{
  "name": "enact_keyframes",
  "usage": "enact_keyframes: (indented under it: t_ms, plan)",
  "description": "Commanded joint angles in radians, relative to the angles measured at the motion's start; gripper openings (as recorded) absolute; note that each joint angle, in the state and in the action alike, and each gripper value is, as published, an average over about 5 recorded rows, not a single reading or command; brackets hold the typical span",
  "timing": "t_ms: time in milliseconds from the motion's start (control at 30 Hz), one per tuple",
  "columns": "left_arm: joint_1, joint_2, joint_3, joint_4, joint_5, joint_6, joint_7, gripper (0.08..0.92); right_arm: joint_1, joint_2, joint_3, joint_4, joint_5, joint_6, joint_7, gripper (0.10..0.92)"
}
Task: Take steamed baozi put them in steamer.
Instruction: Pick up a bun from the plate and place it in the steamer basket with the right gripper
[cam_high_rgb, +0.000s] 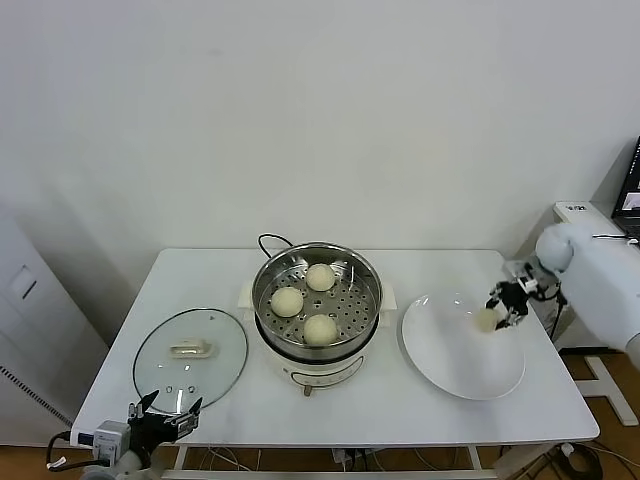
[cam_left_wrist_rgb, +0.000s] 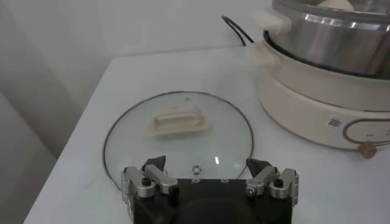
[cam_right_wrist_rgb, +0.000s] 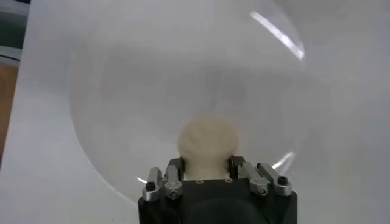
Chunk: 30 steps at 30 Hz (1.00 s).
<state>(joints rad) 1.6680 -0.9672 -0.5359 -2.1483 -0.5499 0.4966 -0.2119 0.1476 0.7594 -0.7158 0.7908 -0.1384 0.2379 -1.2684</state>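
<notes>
Three steamed baozi (cam_high_rgb: 320, 277) (cam_high_rgb: 287, 301) (cam_high_rgb: 320, 329), round and cream-white, lie in the shiny steamer (cam_high_rgb: 372, 285) at the table's middle. A fourth baozi (cam_high_rgb: 486, 319) is over the far right part of the white plate (cam_high_rgb: 450, 360). My right gripper (cam_high_rgb: 503, 305) is shut on it. The right wrist view shows that baozi (cam_right_wrist_rgb: 207, 141) squeezed between the fingers of the right gripper (cam_right_wrist_rgb: 206, 163), above the plate (cam_right_wrist_rgb: 152, 79). My left gripper (cam_high_rgb: 160, 408) hangs open and empty at the table's front left edge. In its own view the left gripper (cam_left_wrist_rgb: 206, 164) is just short of the glass lid.
A glass lid (cam_high_rgb: 190, 358) with a cream handle lies flat to the left of the steamer. The steamer sits on a white electric pot base (cam_left_wrist_rgb: 317, 109), with a black cord behind it. A cabinet stands off the table's left side.
</notes>
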Motion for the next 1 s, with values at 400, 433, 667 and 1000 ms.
enact_keyframes:
  t_ms: [400, 433, 667, 1000]
  plan:
    - [0.0, -0.001, 0.008, -0.015, 0.009, 0.003, -0.004, 0.823, 0.711, 0.056, -0.768, 0.538, 0.755, -0.544, 0.139, 0.458]
    - [0.0, -0.002, 0.008, -0.016, 0.01, 0.002, -0.004, 0.823, 0.719, 0.077, -0.779, 0.54, 0.773, -0.557, 0.152, 0.458]
    - [-0.001, -0.003, 0.006, -0.018, 0.013, 0.002, -0.004, 0.823, 0.736, 0.189, -0.825, 0.535, 0.886, -0.643, 0.249, 0.458]
    - [0.021, -0.024, -0.006, -0.03, 0.024, -0.001, -0.003, 0.823, 0.642, 0.296, -0.814, 0.506, 0.891, -0.712, 0.345, 0.458]
